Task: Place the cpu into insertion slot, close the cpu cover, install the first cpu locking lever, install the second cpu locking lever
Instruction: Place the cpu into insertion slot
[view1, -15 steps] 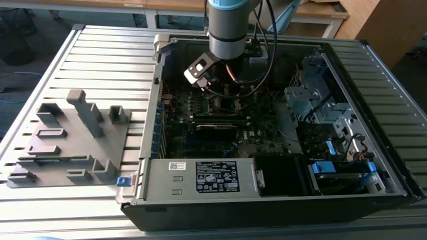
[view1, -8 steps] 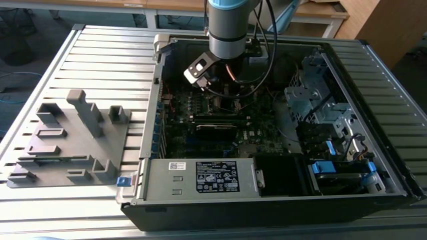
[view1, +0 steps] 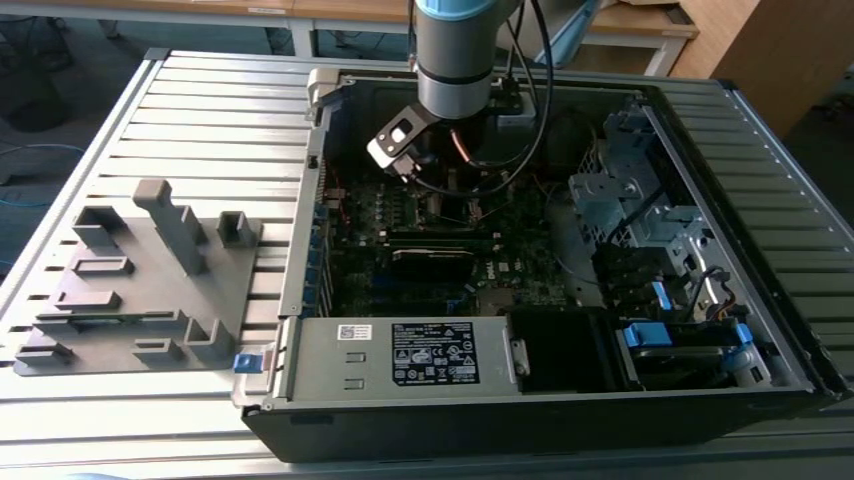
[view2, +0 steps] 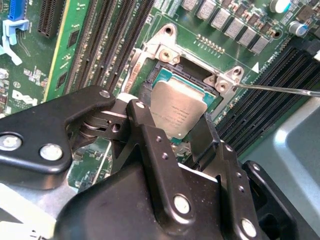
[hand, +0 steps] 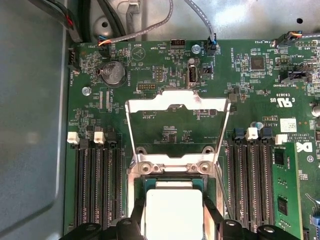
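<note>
We saw the chip (view2: 177, 112) lying directly between the jaws, square over the socket (hand: 170, 168); we could not tell whether it was fully seated. The gripper (view2: 172, 120) held it, jaws pressed against two opposite edges. The cover (hand: 177, 104) stood swung back, leaving the socket open, and memory slots (hand: 97, 185) crowded both sides.

Quick tally: one cpu (hand: 173, 212), one insertion slot (view2: 179, 68), one cpu cover (hand: 145, 105), one coin battery (hand: 112, 73), one green memory stick (hand: 286, 195), one open computer case (view1: 534, 425), one grey parts holder (view1: 134, 290) on the worktop (view1: 200, 110), and one robot arm (view1: 461, 50).
</note>
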